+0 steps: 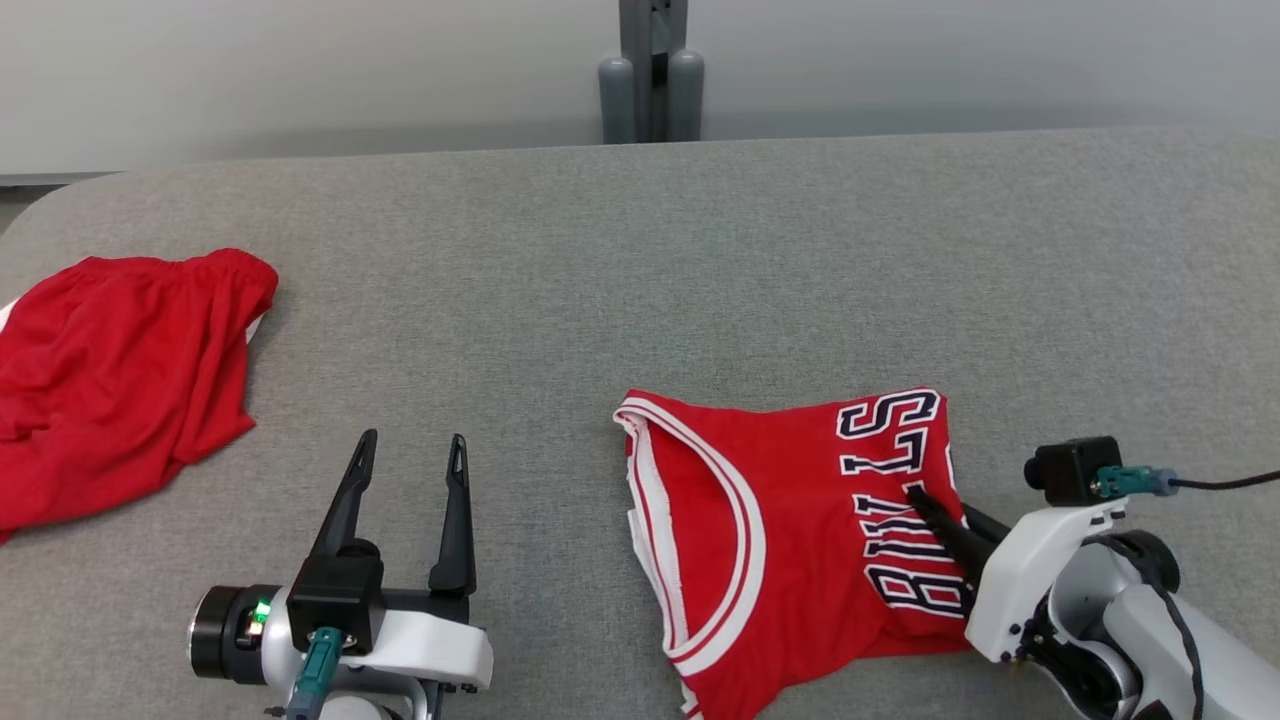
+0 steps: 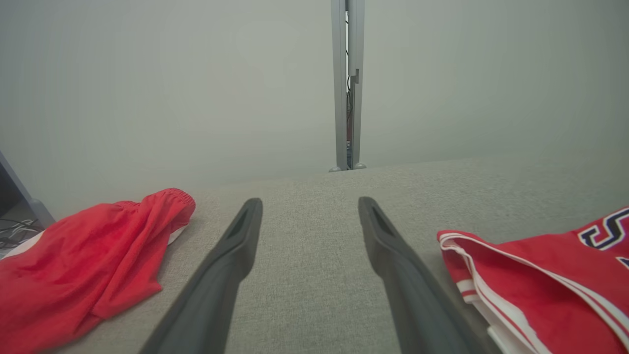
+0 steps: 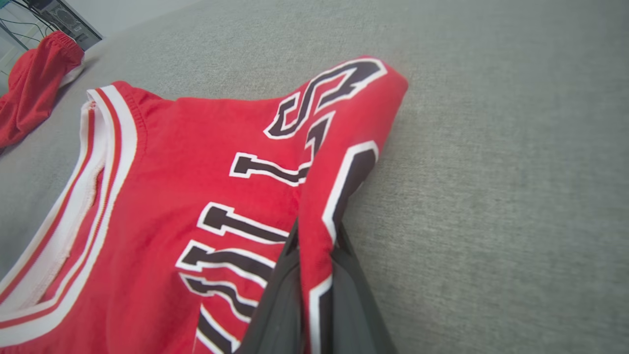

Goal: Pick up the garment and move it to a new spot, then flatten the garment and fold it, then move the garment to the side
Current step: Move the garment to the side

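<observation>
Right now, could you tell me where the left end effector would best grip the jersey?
Probably the white-trimmed left edge of the jersey, approached low from the left by the open left end effector: that edge lies layered and raised facing it, while the right end effector pinches the opposite fold.

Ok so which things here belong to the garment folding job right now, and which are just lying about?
In the job: red basketball jersey with white trim and dark lettering, its edge pinched by the fingers of the right gripper.
Lying about: plain red fabric shorts at the robot's left; grey metal post behind the table; left gripper, open, holding nothing.
</observation>
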{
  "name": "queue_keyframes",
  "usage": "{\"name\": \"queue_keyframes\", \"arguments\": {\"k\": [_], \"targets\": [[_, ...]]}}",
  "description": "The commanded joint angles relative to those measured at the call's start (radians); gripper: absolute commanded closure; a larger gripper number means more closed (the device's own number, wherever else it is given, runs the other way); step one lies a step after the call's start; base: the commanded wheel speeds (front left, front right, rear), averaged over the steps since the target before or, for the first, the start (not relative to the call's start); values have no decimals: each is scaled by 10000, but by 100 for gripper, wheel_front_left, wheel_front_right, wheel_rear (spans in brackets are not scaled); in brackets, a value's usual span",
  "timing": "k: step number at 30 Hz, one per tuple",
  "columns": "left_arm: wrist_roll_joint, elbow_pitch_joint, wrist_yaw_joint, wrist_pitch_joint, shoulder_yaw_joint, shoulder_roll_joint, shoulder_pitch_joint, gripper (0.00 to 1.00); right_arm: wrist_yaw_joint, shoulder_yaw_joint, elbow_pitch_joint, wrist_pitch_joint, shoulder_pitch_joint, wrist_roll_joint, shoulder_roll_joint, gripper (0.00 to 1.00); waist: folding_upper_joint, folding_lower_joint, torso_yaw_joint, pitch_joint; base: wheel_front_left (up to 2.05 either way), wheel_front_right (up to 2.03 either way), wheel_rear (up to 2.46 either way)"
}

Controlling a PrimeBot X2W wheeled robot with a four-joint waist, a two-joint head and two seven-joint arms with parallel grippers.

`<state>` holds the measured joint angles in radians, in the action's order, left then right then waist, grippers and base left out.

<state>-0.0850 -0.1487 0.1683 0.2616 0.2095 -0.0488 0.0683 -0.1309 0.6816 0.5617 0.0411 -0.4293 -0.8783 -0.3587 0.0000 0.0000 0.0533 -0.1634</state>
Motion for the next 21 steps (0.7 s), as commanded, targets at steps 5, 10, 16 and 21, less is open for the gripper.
{"name": "queue_keyframes", "arguments": {"k": [5, 10, 16, 21], "targets": [[13, 108, 10, 36, -71, -33, 436, 0, 1, 321, 49, -148, -760, 532, -842, 100, 0, 0, -653, -518, 0, 0, 0], [131, 116, -52, 36, -49, -34, 954, 0, 1, 342, 34, -244, -1469, 769, -1893, 100, 0, 0, -1031, -1261, 0, 0, 0], [265, 185, -97, 36, 82, -35, 1729, 0, 1, -27, 35, -397, -2191, 978, -3276, 100, 0, 0, -1229, -2319, 0, 0, 0], [396, 258, -161, 36, 300, -38, 2347, 0, 1, -525, 63, -528, -2728, 1262, -4288, 100, 0, 0, -1295, -3206, 0, 0, 0]]}}
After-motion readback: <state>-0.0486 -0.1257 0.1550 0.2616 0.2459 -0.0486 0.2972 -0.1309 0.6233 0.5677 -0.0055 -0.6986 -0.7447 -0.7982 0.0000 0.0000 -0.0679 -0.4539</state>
